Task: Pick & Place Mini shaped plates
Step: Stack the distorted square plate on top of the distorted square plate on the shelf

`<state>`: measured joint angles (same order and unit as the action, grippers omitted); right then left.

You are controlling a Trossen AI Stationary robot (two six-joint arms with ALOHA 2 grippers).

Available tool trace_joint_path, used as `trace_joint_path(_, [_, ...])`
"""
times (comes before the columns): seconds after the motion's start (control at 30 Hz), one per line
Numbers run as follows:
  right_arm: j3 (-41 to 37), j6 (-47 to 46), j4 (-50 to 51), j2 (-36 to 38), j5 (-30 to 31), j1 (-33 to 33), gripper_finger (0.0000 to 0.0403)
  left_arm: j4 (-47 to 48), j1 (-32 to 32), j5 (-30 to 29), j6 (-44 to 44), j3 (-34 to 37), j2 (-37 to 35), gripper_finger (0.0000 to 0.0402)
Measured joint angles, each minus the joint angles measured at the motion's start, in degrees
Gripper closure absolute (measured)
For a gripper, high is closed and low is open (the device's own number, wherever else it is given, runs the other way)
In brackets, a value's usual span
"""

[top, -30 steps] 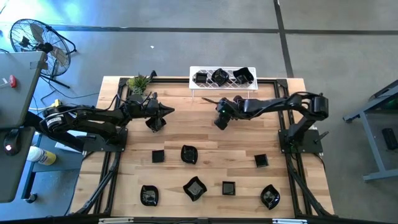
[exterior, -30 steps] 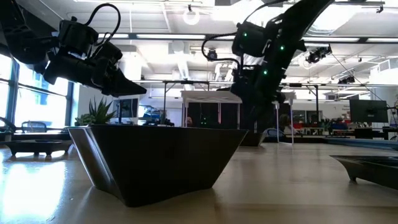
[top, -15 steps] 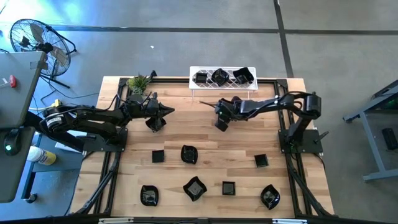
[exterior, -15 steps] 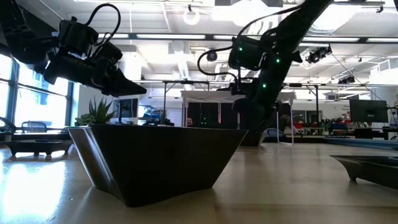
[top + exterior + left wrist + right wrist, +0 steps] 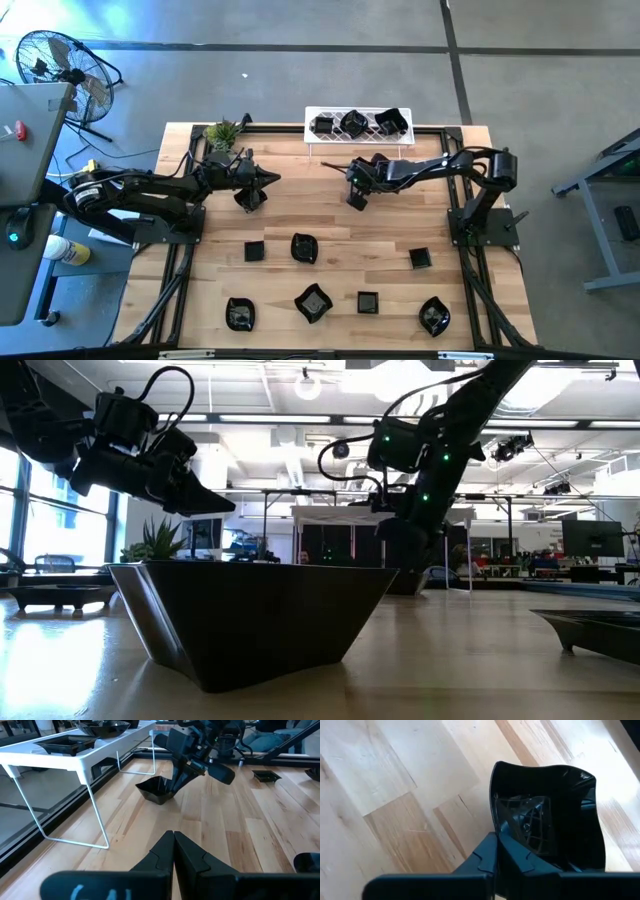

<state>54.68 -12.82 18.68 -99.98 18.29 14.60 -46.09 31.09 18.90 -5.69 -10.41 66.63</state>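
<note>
A small black wavy-edged plate (image 5: pixel 545 815) sits on the wood table just in front of the white wire rack (image 5: pixel 358 138), and my right gripper (image 5: pixel 355 200) is shut on it. The left wrist view shows the same plate (image 5: pixel 156 790) under that gripper (image 5: pixel 176 782). My left gripper (image 5: pixel 250 202) hovers shut and empty over the table's left half, above the boards (image 5: pixel 173 836). Three black plates (image 5: pixel 352 123) lie on top of the rack. Several more plates (image 5: pixel 304 247) rest flat on the near half of the table. My right gripper pinches the plate's side wall at its rim (image 5: pixel 493 812), one finger inside the dish and one outside. The fingers slant down from the table's right side. The plate's base rests on the table (image 5: pixel 160 800).
A small green plant (image 5: pixel 222 133) stands at the far left corner. Black frame rails (image 5: pixel 452 215) run along the table's sides. In the low view one black plate (image 5: pixel 255 620) fills the foreground. Bare boards lie between the two grippers.
My right gripper has dropped a little toward the table and shut on the plate's rim. The plate stays on the table where it was.
</note>
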Motion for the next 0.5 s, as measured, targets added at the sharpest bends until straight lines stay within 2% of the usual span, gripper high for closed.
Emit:
trace_joint_path(0.23, [0.0, 3.63, 2.62, 2.97, -5.25, -2.97, 0.04, 0.0, 0.0, 0.0, -0.01, 0.0, 0.0, 0.0397])
trace_joint_path(0.4, [0.0, 13.29, 12.67, 6.99, -9.87, -7.02, 0.0393, 0.0, 0.02, 0.0, -0.02, 0.0, 0.0, 0.0397])
trace_joint_path(0.5, [0.0, 14.84, 19.24, 8.25, -11.32, -8.72, 0.0385, 0.0, 0.01, -0.01, -0.02, -0.01, 0.0, 0.0397])
